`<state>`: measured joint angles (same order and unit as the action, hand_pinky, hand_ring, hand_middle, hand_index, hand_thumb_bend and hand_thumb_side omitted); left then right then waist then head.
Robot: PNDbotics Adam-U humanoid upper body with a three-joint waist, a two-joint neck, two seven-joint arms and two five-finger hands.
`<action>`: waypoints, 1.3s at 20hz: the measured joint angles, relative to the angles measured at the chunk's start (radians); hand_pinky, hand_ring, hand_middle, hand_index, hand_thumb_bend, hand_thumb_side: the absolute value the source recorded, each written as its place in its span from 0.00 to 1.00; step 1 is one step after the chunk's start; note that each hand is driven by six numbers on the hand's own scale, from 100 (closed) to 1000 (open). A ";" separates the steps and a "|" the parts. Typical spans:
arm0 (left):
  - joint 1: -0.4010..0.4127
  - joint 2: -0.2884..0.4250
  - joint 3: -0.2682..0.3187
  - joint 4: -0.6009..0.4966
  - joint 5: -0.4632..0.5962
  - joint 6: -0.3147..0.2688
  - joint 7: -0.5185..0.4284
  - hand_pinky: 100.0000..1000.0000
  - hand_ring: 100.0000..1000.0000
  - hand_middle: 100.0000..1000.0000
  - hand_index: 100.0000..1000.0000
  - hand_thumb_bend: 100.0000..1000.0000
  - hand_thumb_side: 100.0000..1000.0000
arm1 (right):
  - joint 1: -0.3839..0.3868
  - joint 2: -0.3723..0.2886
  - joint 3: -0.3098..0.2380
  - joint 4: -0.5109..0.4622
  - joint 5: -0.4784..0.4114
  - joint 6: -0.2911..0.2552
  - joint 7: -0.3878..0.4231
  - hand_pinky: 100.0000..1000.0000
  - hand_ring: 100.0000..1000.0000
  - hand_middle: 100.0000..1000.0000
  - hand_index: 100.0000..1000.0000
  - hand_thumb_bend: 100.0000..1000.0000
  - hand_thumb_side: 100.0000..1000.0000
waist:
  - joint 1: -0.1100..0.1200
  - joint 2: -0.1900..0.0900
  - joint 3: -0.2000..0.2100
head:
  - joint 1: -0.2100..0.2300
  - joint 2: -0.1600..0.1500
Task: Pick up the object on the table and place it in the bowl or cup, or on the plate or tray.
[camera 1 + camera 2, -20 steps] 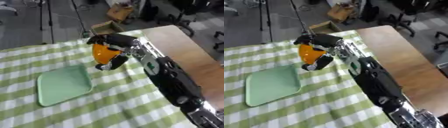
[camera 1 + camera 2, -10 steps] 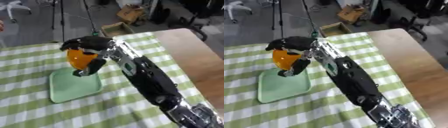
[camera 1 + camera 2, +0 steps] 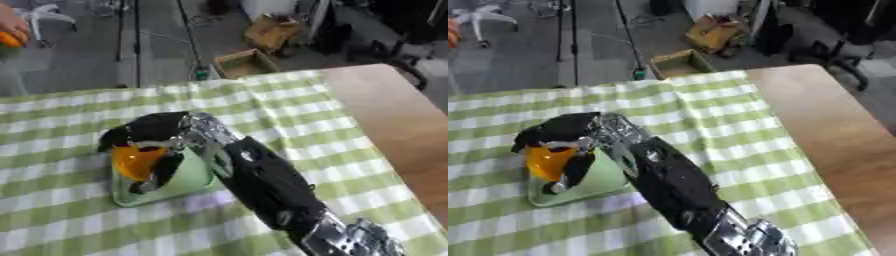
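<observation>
A wooden table (image 3: 398,130) fills most of the view, and a green-and-white checked cloth (image 3: 297,120) covers all of it but the bare strip on the right. Across the cloth from the lower right comes the robot's right arm (image 3: 267,185), black with silver joints, reaching up and to the left. Under its far end lies a pale green tray (image 3: 188,181), flat on the cloth, with much of its surface hidden by the arm and hand, so that only its right part and its near edge show clearly. The right hand (image 3: 149,131) is over the tray, its fingers and thumb curled round an orange object (image 3: 136,161), rounded and bright, which it holds from the right side; dark fingers (image 3: 162,172) run down the object's right side. The orange object is within the tray's outline, but whether it touches the tray's surface or is just above it cannot be told. Beyond the table's far edge a small open cardboard box (image 3: 245,62) stands on the grey floor. The left hand shows in neither view.
</observation>
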<state>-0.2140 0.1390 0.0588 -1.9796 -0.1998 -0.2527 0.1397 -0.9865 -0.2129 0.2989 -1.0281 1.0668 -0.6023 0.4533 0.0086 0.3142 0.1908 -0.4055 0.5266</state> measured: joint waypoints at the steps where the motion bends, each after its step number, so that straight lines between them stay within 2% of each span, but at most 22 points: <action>1: 0.000 0.000 0.000 0.000 0.000 0.000 0.000 0.49 0.75 0.75 0.85 0.13 0.88 | -0.003 0.003 -0.002 0.006 0.008 -0.014 0.008 0.73 0.82 1.00 1.00 0.08 0.53 | 0.000 0.000 -0.001 | 0.000 0.000; 2: 0.000 0.000 0.000 0.000 0.000 0.000 0.000 0.49 0.75 0.75 0.85 0.13 0.88 | -0.007 0.006 -0.004 0.012 0.014 -0.026 0.014 0.73 0.82 1.00 1.00 0.08 0.53 | 0.000 0.000 -0.002 | 0.000 0.000; 3: 0.000 0.000 0.000 0.000 0.000 0.000 0.000 0.49 0.75 0.75 0.85 0.13 0.88 | -0.008 0.006 -0.006 0.018 0.017 -0.035 0.017 0.92 0.94 1.00 1.00 0.16 0.74 | 0.000 0.000 -0.004 | 0.000 0.000; 4: 0.000 0.000 0.000 0.000 0.000 0.000 0.000 0.49 0.75 0.75 0.85 0.13 0.88 | -0.007 0.006 -0.009 0.023 0.018 -0.041 0.018 1.00 1.00 1.00 1.00 0.22 0.83 | 0.000 0.000 -0.007 | 0.000 0.000; 5: 0.000 0.000 0.000 0.000 0.000 0.000 0.000 0.49 0.75 0.75 0.85 0.13 0.88 | -0.003 0.005 -0.010 0.029 0.019 -0.045 0.017 1.00 1.00 1.00 1.00 0.21 0.87 | 0.000 0.000 -0.009 | 0.000 0.000; 10: 0.000 0.000 0.000 0.000 0.000 0.001 0.000 0.49 0.75 0.75 0.85 0.14 0.88 | 0.010 -0.009 -0.017 0.032 -0.037 -0.033 0.028 1.00 1.00 1.00 1.00 0.14 0.90 | 0.000 0.000 -0.024 | 0.001 0.000; 11: 0.000 0.000 0.000 0.000 0.000 0.001 0.001 0.49 0.75 0.75 0.85 0.14 0.88 | 0.010 -0.014 -0.019 0.030 -0.060 -0.024 0.038 1.00 0.98 1.00 1.00 0.08 0.90 | 0.000 0.000 -0.025 | 0.001 0.000; 15: 0.000 0.001 0.000 0.000 0.000 0.003 0.003 0.49 0.75 0.75 0.85 0.14 0.88 | 0.010 -0.028 -0.024 -0.006 -0.194 0.022 0.084 1.00 0.95 1.00 1.00 0.05 0.86 | 0.000 0.000 -0.039 | 0.004 -0.001; 16: 0.000 0.001 0.000 0.000 0.000 0.004 0.003 0.49 0.75 0.75 0.85 0.14 0.88 | 0.010 -0.034 -0.027 -0.021 -0.232 0.034 0.095 1.00 0.92 1.00 1.00 0.00 0.84 | 0.000 0.000 -0.041 | 0.005 -0.001; 17: 0.000 0.001 0.000 0.000 0.000 0.004 0.004 0.49 0.75 0.75 0.85 0.14 0.88 | 0.010 -0.038 -0.028 -0.040 -0.269 0.044 0.105 1.00 0.91 0.99 1.00 0.00 0.82 | 0.000 0.000 -0.042 | 0.005 -0.001; 18: 0.001 0.001 0.001 0.000 0.000 0.005 0.004 0.49 0.75 0.75 0.85 0.14 0.88 | 0.010 -0.043 -0.030 -0.060 -0.306 0.052 0.114 0.99 0.88 0.98 1.00 0.00 0.75 | 0.000 0.000 -0.044 | 0.005 -0.001; 22: 0.004 0.001 0.002 0.000 0.000 0.006 0.006 0.49 0.75 0.75 0.85 0.14 0.88 | 0.010 -0.074 -0.054 -0.194 -0.456 0.067 0.120 0.99 0.85 0.97 1.00 0.00 0.67 | 0.000 0.000 -0.057 | 0.011 -0.001; 24: 0.007 0.001 0.006 0.000 -0.001 0.008 0.008 0.49 0.75 0.75 0.85 0.14 0.89 | 0.013 -0.092 -0.068 -0.268 -0.516 0.087 0.114 0.96 0.81 0.95 1.00 0.00 0.54 | 0.000 0.000 -0.065 | 0.016 -0.001; 26: 0.013 0.001 0.008 0.000 -0.003 0.011 0.011 0.49 0.75 0.75 0.85 0.14 0.89 | 0.040 -0.125 -0.105 -0.363 -0.581 0.126 0.067 0.96 0.81 0.95 1.00 0.00 0.54 | 0.000 0.000 -0.088 | 0.027 -0.001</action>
<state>-0.2011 0.1400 0.0665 -1.9796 -0.2027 -0.2419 0.1506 -0.9468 -0.3380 0.1939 -1.3914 0.4861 -0.4766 0.5207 0.0086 0.3139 0.1028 -0.3781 0.5257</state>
